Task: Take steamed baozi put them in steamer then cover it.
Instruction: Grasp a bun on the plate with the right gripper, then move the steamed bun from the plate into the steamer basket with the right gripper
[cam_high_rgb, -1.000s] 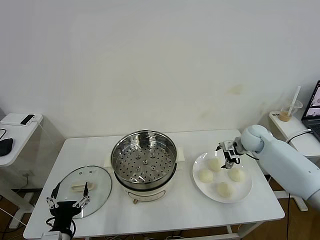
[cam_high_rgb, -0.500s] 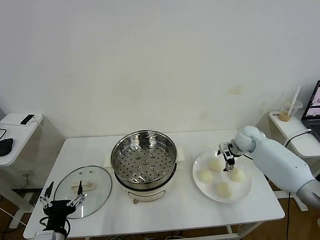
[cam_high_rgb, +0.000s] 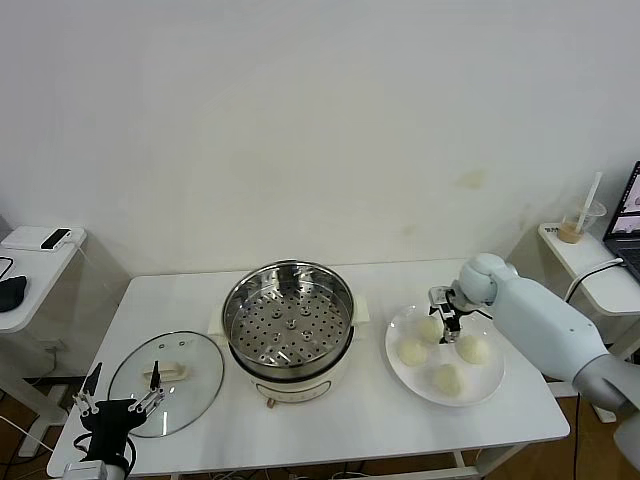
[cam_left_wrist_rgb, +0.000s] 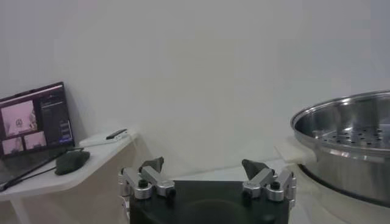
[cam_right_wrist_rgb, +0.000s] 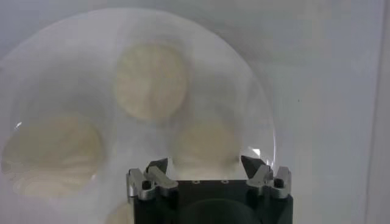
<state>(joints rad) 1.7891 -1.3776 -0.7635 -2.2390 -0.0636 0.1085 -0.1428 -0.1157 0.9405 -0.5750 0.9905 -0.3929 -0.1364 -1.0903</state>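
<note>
Several cream-white baozi lie on a white plate (cam_high_rgb: 488, 384) at the table's right. My right gripper (cam_high_rgb: 447, 318) is down over the plate's back, its jaws astride the back-left baozi (cam_high_rgb: 431, 328). In the right wrist view that baozi (cam_right_wrist_rgb: 206, 143) fills the gap of the right gripper (cam_right_wrist_rgb: 205, 164), whose fingertips (cam_right_wrist_rgb: 157, 165) stand close beside it, still apart. Two more baozi (cam_right_wrist_rgb: 151, 82) (cam_right_wrist_rgb: 52, 149) lie beyond. The steel steamer (cam_high_rgb: 288, 320) stands uncovered mid-table with its tray bare. The glass cover (cam_high_rgb: 165, 382) lies flat at front left. My left gripper (cam_high_rgb: 120, 392) hangs open at the table's front-left corner, near the cover's edge, holding nothing.
A side table at left holds a phone (cam_high_rgb: 55, 238) and a mouse (cam_high_rgb: 10, 292). At right another stand carries a drink cup (cam_high_rgb: 580, 222) and a laptop (cam_high_rgb: 628, 210). The left wrist view shows the steamer's rim (cam_left_wrist_rgb: 347, 115) close by its gripper (cam_left_wrist_rgb: 202, 165).
My right gripper has shifted left along the plate's back and its jaws have narrowed around the back-left baozi. The left gripper has drifted only slightly left, still high by the cover's edge.
</note>
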